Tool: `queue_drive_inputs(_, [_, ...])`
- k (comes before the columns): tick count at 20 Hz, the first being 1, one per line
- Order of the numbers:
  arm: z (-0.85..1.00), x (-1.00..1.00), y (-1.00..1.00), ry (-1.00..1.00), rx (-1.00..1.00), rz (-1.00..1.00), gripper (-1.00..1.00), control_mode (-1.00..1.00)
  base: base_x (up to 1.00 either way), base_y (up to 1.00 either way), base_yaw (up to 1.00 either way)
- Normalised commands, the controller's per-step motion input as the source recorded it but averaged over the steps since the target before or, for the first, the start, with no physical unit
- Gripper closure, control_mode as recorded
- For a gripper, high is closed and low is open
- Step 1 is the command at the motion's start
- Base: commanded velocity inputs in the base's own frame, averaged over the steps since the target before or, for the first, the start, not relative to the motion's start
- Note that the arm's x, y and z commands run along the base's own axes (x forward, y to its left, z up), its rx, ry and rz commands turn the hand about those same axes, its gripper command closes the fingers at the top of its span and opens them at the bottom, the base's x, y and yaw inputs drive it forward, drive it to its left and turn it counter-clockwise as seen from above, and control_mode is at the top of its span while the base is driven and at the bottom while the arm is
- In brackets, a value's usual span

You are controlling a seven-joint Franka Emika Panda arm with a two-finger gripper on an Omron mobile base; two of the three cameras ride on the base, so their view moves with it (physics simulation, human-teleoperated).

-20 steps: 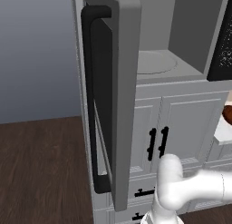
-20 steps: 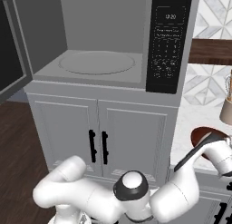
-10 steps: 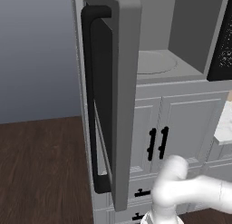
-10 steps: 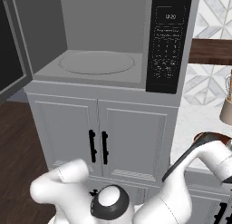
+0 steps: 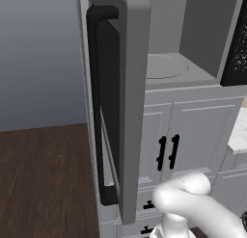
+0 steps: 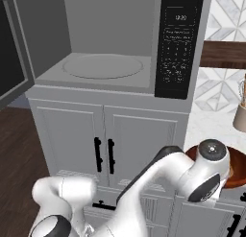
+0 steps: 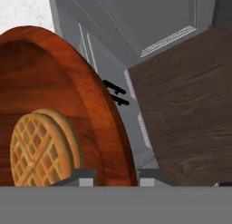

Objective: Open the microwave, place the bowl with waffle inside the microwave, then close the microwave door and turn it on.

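Black microwave panel, writing illegible

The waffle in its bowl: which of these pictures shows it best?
The hand view: the bowl with waffle fills its left side, and the waffle's golden grid is plain. The right base view gives just a sliver of the bowl's brown rim behind the arm. The left base view looks at the microwave door instead.

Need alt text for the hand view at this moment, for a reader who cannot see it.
Close-up of the reddish-brown bowl with a golden waffle inside, its rim sitting between the end effector fingertips. Behind are grey cabinet doors with black handles, and dark wood floor.
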Motion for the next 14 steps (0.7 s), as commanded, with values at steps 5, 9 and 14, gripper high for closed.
queue_drive_inputs(5, [0.53, -0.69, 0.82, -0.06, -0.07, 0.04, 1.00, -1.00, 0.00, 0.00, 0.00])
queue_drive_inputs(9, [0.46, -0.80, 0.61, -0.20, -0.02, 0.20, 1.00, -1.00, 0.00, 0.00, 0.00])
queue_drive_inputs(14, [0.49, -0.83, 0.59, -0.19, -0.04, 0.25, 1.00, -1.00, 0.00, 0.00, 0.00])
